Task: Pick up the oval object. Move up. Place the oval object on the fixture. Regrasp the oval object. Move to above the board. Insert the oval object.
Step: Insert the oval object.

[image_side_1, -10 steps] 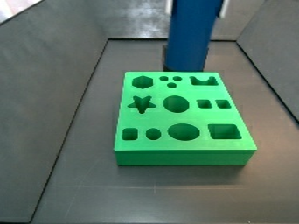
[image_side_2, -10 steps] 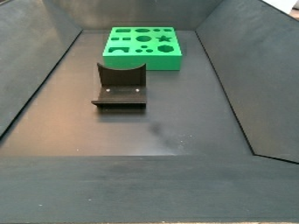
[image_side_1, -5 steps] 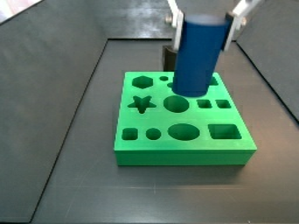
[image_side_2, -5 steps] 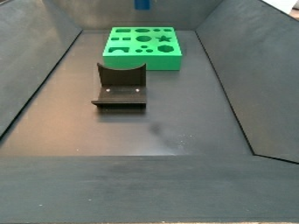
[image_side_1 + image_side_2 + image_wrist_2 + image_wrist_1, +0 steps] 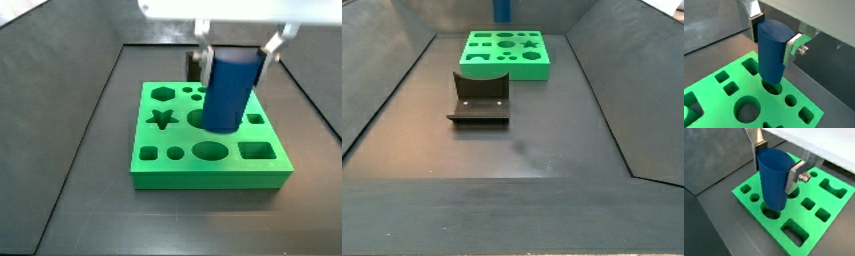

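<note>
My gripper [image 5: 238, 55] is shut on the oval object [image 5: 230, 90], a blue peg held upright by its upper end. In both wrist views the flat silver fingers [image 5: 794, 175] clamp the oval object [image 5: 773, 178] from two sides. It hangs over the green board [image 5: 201, 178], and its lower end is still clear of the board. The gripper [image 5: 773, 39] shows above the board [image 5: 711, 95]. In a side view the oval object [image 5: 502, 9] shows at the top edge, beyond the board [image 5: 509, 68]. The dark fixture [image 5: 480, 98] stands on the floor in front of that board.
The board [image 5: 749, 182] has several shaped holes, among them a star [image 5: 163, 120], an oval [image 5: 210, 151] and a square [image 5: 258, 150]. Sloping grey walls [image 5: 382, 70] enclose the dark floor [image 5: 529, 150].
The gripper has come down with the oval object. Its fingers now show in a side view, and the peg's lower end is closer to the board.
</note>
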Controlling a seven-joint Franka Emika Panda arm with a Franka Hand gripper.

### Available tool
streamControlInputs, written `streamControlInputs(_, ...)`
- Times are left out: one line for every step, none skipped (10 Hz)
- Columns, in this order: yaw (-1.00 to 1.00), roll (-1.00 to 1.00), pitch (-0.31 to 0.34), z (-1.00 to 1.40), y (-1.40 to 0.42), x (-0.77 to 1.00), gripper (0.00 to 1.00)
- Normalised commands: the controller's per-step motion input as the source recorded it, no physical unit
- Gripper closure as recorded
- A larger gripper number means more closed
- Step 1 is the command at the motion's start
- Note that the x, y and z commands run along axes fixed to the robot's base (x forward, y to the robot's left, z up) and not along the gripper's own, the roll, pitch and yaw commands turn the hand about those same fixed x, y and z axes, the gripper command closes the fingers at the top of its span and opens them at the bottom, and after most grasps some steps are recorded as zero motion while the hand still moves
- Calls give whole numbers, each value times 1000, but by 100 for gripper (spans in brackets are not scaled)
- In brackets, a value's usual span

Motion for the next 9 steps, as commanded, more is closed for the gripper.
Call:
streamControlInputs(0,0,-29,-386,-80,0,100)
streamControlInputs(0,4,-4,-423,-57,0,100)
streamControlInputs(0,20,0,-429,-46,0,100)
streamControlInputs(0,9,0,-394,-49,0,100)
streamControlInputs(0,27,0,-426,-37,0,100)
streamControlInputs(26,26,0,-420,-20,0,100)
streamControlInputs(63,54,0,-431,0,0,100)
streamControlInputs(86,31,0,-414,0,3,100)
streamControlInputs(69,43,0,-437,0,0,100)
